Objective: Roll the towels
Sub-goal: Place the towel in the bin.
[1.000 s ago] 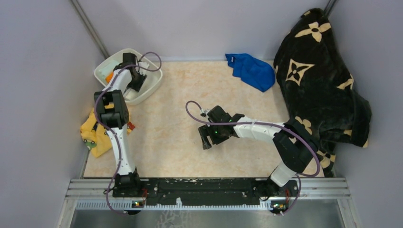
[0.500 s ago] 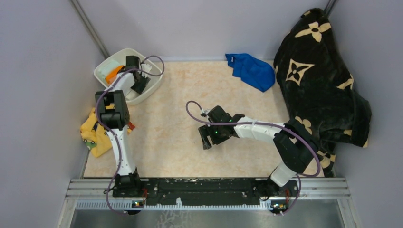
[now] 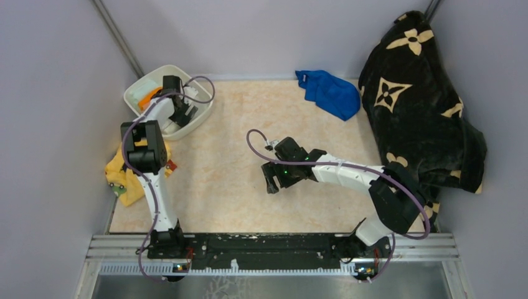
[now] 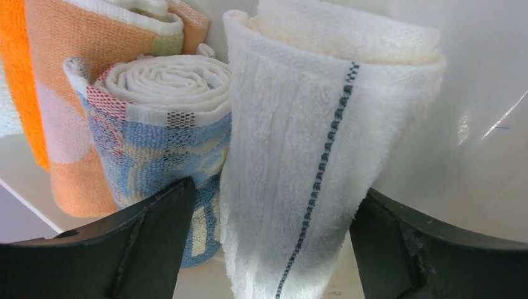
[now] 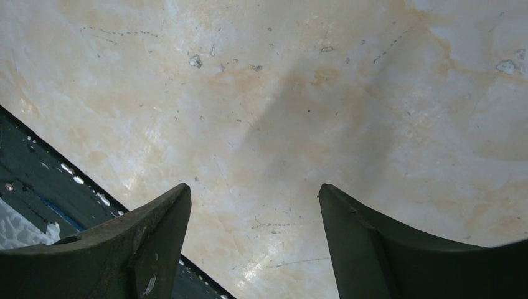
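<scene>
The left end effector (image 3: 182,115) reaches into the white tub (image 3: 132,93) at the bench's (image 3: 236,131) far left corner. Its jaws are spread apart on either side of a rolled white towel (image 4: 299,143), which stands against the tub wall and touches a rolled printed towel (image 4: 162,118), with an orange cloth (image 4: 62,93) just behind. The right end effector (image 3: 272,184) hangs over the middle of the bench, jaws apart and empty, while the blue towel (image 3: 330,93) lies crumpled and unrolled at the far edge beside the black blanket (image 3: 417,106).
</scene>
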`<state>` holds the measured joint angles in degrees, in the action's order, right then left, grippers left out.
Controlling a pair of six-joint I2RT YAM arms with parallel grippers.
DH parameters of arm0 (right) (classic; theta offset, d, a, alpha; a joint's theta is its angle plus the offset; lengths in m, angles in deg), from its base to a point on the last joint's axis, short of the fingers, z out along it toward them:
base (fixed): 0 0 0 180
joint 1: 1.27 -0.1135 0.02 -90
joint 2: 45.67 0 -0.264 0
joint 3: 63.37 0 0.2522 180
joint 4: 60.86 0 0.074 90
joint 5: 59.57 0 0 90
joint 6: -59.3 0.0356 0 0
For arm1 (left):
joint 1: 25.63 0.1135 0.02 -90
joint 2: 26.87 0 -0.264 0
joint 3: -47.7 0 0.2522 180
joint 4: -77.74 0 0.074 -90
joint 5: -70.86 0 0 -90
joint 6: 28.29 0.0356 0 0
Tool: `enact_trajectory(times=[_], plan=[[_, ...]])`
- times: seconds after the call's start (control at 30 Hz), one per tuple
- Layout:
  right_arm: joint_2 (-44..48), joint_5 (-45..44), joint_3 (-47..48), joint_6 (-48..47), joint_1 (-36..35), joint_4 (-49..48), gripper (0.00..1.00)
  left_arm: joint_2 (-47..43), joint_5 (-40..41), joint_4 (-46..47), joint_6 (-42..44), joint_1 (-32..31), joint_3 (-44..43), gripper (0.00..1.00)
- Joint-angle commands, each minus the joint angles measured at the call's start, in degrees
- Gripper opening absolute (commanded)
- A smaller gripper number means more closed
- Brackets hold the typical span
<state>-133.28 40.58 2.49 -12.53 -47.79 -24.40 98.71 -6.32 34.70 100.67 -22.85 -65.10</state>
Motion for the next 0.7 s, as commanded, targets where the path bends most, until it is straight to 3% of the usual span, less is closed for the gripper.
enact_trajectory(times=[0.0,0.17,0.5,0.67], plan=[[4.6,-3.4,1.0,-1.0,0.6,1.5,0.76,-5.7,0.9,-1.4,0.7,0.6,2.1,0.95],[7.2,-6.2,2.1,-2.6,1.2,3.5,0.77,-8.8,0.8,-0.2,0.7,0.6,4.2,1.0],[11.3,-8.7,2.5,-3.5,2.0,5.7,0.78,-12.9,-4.3,0.5,-1.4,0.5,9.1,0.99],[12.9,-9.2,3.0,-4.5,6.7,5.3,0.79,-17.6,-10.3,-0.4,-6.2,0.3,8.7,0.99]])
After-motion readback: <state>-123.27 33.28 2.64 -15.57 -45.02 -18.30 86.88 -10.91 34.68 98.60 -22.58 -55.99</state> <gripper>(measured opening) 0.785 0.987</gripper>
